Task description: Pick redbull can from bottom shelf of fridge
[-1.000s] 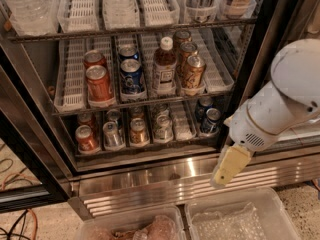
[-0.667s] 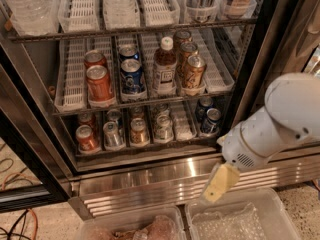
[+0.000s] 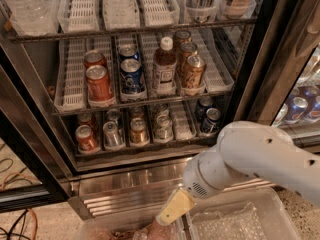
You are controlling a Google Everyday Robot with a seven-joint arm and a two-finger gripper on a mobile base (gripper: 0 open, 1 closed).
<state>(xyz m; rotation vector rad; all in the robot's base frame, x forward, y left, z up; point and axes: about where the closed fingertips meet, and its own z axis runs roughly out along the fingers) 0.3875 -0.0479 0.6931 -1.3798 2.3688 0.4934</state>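
The fridge [image 3: 250, 74] stands open, with a black frame and a ribbed steel base panel [image 3: 130, 189]. Its bottom shelf [image 3: 145, 151] holds rows of small cans in clear lanes. The redbull can [image 3: 113, 134] is the slim silver one, second lane from the left, between an orange-red can [image 3: 86, 138] and a gold can [image 3: 138, 130]. My gripper [image 3: 169, 213] is a cream-coloured piece on the white arm [image 3: 260, 159]. It hangs low in front of the base panel, below and to the right of the redbull can and well apart from it.
Another grey can [image 3: 162, 126] and dark blue cans [image 3: 210, 120] share the bottom shelf. The rack above holds bigger cans and a brown bottle [image 3: 164, 69]. Clear plastic bins [image 3: 240, 224] lie on the floor below the gripper. Cables [image 3: 20, 219] run at the lower left.
The arm has swung down and to the left. The gripper has dropped from beside the bottom shelf's right end to below the steel base panel, over the floor bins.
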